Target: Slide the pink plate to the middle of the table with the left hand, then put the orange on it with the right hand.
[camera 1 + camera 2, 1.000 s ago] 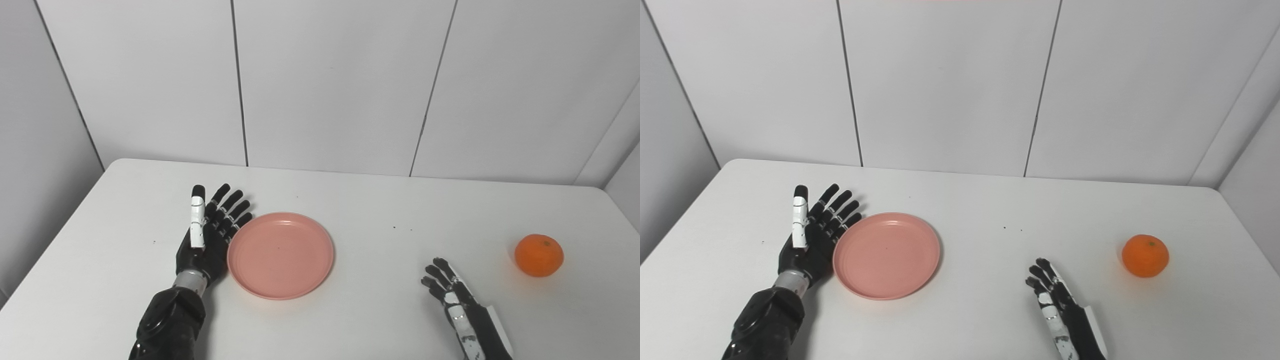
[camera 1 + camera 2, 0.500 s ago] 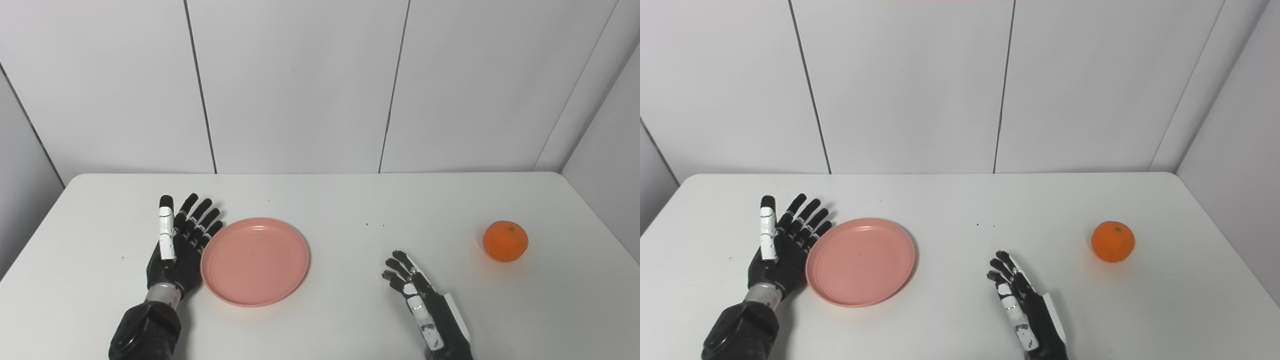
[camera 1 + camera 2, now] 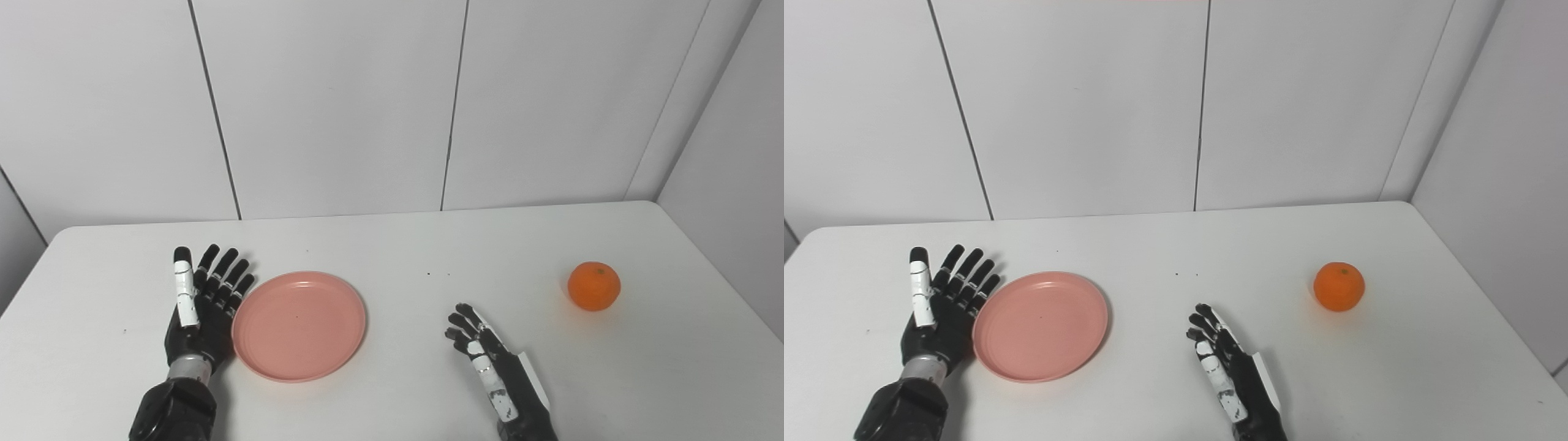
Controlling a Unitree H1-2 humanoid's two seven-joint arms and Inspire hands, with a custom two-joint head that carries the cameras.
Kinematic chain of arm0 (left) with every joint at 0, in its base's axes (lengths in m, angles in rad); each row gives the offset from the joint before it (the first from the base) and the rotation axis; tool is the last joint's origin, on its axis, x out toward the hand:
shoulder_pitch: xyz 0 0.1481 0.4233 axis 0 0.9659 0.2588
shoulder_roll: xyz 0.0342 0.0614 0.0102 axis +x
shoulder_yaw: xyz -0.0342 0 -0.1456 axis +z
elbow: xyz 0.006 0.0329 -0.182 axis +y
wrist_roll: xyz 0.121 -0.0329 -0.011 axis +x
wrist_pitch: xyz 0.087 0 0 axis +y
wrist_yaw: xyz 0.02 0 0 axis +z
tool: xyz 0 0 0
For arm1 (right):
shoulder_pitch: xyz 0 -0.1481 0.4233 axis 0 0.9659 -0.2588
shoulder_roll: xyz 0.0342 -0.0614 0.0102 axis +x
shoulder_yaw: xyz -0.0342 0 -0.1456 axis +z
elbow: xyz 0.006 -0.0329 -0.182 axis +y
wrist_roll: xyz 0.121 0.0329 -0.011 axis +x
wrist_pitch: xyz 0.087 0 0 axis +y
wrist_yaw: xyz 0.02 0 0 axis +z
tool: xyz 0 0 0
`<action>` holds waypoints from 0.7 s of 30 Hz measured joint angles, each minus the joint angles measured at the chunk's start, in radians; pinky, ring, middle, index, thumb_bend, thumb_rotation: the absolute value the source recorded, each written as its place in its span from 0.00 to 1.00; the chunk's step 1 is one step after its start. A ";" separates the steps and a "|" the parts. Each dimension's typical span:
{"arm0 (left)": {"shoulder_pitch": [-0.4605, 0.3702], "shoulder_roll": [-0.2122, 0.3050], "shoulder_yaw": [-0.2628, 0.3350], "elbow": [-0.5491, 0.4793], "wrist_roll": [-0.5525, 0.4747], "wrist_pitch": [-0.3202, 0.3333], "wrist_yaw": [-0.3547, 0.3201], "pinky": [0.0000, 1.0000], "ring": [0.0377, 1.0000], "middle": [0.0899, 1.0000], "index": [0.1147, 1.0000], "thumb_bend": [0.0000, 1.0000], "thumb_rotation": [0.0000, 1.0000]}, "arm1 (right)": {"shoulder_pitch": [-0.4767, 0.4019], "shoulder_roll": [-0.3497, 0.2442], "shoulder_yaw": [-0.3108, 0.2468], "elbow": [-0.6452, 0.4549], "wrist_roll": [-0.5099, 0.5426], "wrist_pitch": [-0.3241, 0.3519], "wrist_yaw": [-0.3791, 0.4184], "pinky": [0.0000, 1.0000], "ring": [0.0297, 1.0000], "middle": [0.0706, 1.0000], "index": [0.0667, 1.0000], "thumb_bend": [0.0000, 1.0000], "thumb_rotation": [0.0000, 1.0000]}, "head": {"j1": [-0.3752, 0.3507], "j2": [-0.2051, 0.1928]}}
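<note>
The pink plate (image 3: 299, 326) lies flat on the white worktop (image 3: 398, 245); the left hand (image 3: 202, 306) stands just left of it, fingers spread, seemingly touching its rim. Right of the plate, the right hand (image 3: 490, 361) rests empty with fingers apart, and the orange (image 3: 593, 286) sits farther right, well apart from it.

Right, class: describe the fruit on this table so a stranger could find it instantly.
Start at the white table and look to its right side, beyond the right hand. The small round orange sits alone there, the only ball-shaped thing; the flat round pink plate lies far left.
</note>
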 measured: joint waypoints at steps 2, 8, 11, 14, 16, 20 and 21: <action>0.000 -0.009 0.001 -0.004 -0.001 0.001 0.008 0.87 0.86 0.86 0.88 0.69 0.79 | -0.002 0.003 0.004 0.002 -0.003 0.000 -0.005 0.87 0.85 0.87 0.89 0.82 0.91 | -0.015 0.002; 0.000 -0.019 -0.002 -0.006 -0.005 0.003 0.014 0.89 0.87 0.87 0.90 0.68 0.81 | -0.007 0.019 0.015 0.009 -0.016 0.000 -0.017 0.87 0.85 0.87 0.89 0.82 0.88 | -0.031 0.008; 0.000 -0.020 -0.004 -0.006 -0.005 0.003 0.014 0.89 0.87 0.87 0.89 0.68 0.80 | -0.009 0.023 0.017 0.009 -0.016 0.001 -0.021 0.87 0.85 0.87 0.89 0.82 0.88 | -0.046 0.008; 0.000 -0.025 0.000 -0.007 -0.011 0.004 0.017 0.88 0.86 0.87 0.88 0.69 0.78 | -0.010 0.023 0.022 0.010 -0.019 0.001 -0.024 0.86 0.85 0.87 0.90 0.81 0.89 | -0.072 0.003; 0.000 -0.032 0.007 -0.008 -0.023 0.004 0.020 0.86 0.86 0.87 0.87 0.69 0.78 | -0.012 0.023 0.025 0.012 -0.022 0.001 -0.025 0.86 0.84 0.87 0.90 0.81 0.89 | -0.069 0.005; 0.006 -0.050 0.004 -0.024 -0.037 0.024 0.029 0.89 0.87 0.87 0.87 0.69 0.79 | -0.013 0.023 0.028 0.013 -0.020 0.002 -0.025 0.88 0.85 0.87 0.89 0.84 0.88 | -0.061 0.008; 0.009 -0.054 0.000 -0.027 -0.042 0.027 0.029 0.89 0.86 0.87 0.88 0.69 0.79 | -0.013 0.024 0.028 0.013 -0.019 0.002 -0.025 0.88 0.85 0.87 0.89 0.84 0.88 | -0.061 0.008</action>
